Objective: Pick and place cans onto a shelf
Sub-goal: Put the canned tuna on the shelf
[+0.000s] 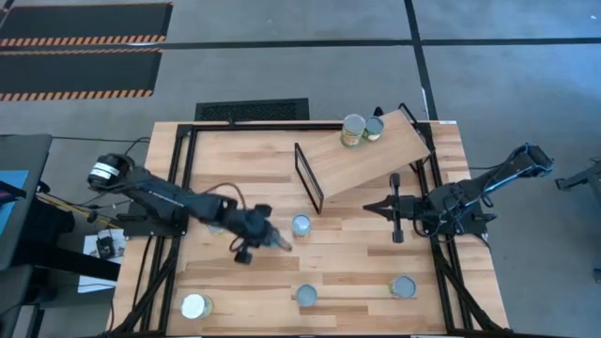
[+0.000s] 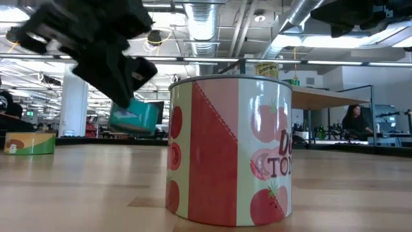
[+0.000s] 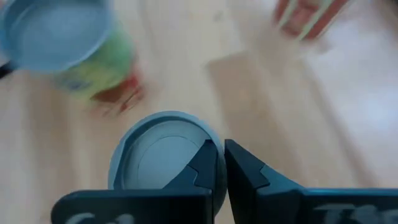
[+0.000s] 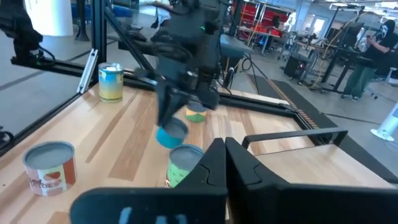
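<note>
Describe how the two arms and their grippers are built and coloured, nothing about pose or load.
Both arms are dark, nearly black, jointed links. The left arm has a round silvery-white housing at its base and loose black cables nearby. The right arm is slimmer and all black. The right gripper has two flat, angular matte-black fingers; the left gripper has the same fingers.

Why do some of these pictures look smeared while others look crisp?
Low view: the red-and-white tomato tin is crisp, while the left claw carrying a teal can is smeared. Left wrist view: the green-labelled can is streaked. High view: mostly sharp, but the left claw and its can are smeared.
</note>
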Available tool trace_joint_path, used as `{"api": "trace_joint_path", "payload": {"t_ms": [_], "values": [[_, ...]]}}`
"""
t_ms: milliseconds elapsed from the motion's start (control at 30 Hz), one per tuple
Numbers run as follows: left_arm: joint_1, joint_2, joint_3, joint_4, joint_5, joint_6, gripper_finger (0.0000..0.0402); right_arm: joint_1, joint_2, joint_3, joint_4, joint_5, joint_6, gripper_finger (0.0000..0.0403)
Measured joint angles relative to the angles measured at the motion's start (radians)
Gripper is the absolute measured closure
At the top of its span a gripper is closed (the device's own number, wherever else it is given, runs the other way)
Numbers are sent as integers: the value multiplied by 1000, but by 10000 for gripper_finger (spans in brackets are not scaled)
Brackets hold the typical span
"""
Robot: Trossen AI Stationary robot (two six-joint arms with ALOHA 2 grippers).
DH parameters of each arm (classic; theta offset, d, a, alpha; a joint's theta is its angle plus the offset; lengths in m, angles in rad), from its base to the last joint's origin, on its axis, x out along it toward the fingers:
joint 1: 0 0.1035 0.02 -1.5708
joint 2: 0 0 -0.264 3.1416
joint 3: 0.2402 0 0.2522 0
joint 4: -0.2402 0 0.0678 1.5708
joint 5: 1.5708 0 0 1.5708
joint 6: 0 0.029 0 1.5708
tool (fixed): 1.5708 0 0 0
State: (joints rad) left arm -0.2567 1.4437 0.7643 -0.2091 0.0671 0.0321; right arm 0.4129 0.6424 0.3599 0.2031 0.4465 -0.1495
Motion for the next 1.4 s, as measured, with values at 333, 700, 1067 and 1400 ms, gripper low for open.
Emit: {"api": "trace_joint_path", "payload": {"t_ms": [333, 700, 1067, 1400], "values": [[-170, 119, 1, 287, -144, -116, 397, 0, 77, 2, 129, -23, -17, 397], [-175, 321, 79, 466, -233, -149, 397, 0, 182, 39, 180, -29, -9, 397], [-170, 391, 157, 464, -234, -148, 363, 75, 368, 91, 174, -29, 121, 397], [-206, 383, 157, 438, -233, -102, 331, 132, 565, 184, 175, -26, 176, 397]]}}
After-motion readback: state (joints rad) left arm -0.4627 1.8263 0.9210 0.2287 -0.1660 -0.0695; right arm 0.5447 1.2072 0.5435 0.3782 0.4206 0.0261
